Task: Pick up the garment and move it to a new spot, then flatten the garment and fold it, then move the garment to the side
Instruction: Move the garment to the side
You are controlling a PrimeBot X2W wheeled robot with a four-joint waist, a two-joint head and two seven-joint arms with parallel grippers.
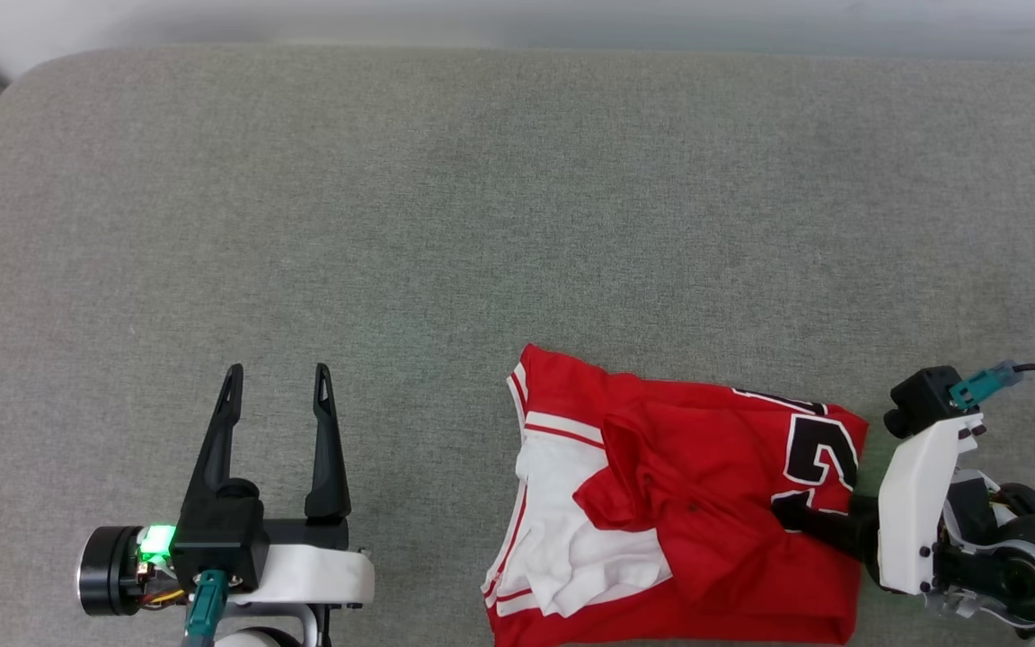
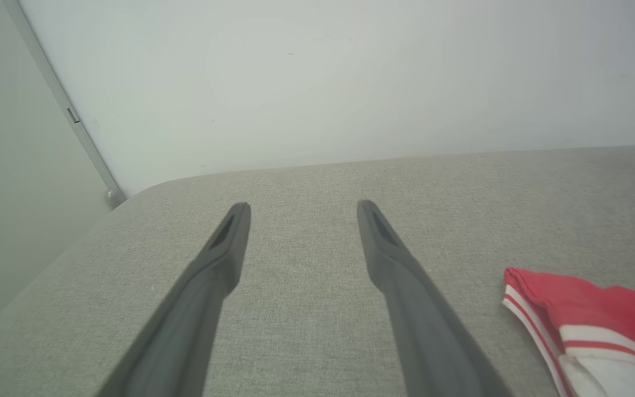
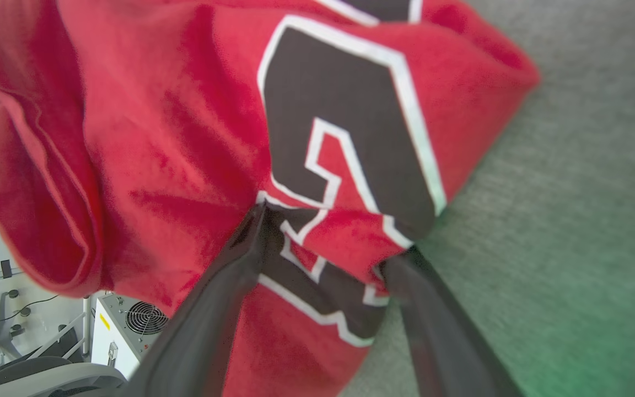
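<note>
Grey woven surface, rounded at far corners, backed by pale wall. Garment lying loosely folded at near right, numeral uppermost. Left gripper over bare surface, well apart from it, fingers spread, empty. Right gripper fingers apart, tips buried in garment's fold. White fan-grilled cabinet beyond the edge.
</note>
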